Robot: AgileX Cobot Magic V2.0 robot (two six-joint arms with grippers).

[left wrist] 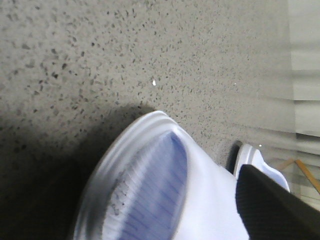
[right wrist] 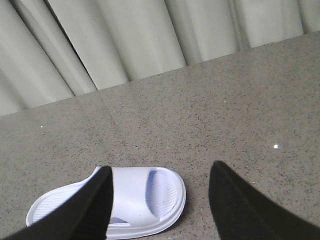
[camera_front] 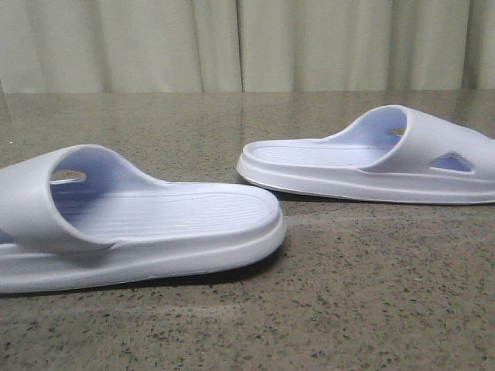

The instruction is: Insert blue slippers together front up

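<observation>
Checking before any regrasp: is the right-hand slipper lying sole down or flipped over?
Sole down. In the front view the right-hand slipper rests flat on the table, with its strap arching upward and its ribbed footbed facing up.

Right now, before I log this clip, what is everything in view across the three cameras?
blue slippers: two, pale lavender-blue, soles down on the table and apart; near slipper front-left, far slipper further back on the right.
table: one, speckled grey-brown stone, under both slippers.
curtain: one, pale grey-green, pleated, behind the table's far edge.
right hand: one, black fingers spread open above the table, one slipper beyond its fingers.
left hand: one, two dark fingers spread apart, close over a slipper.
</observation>
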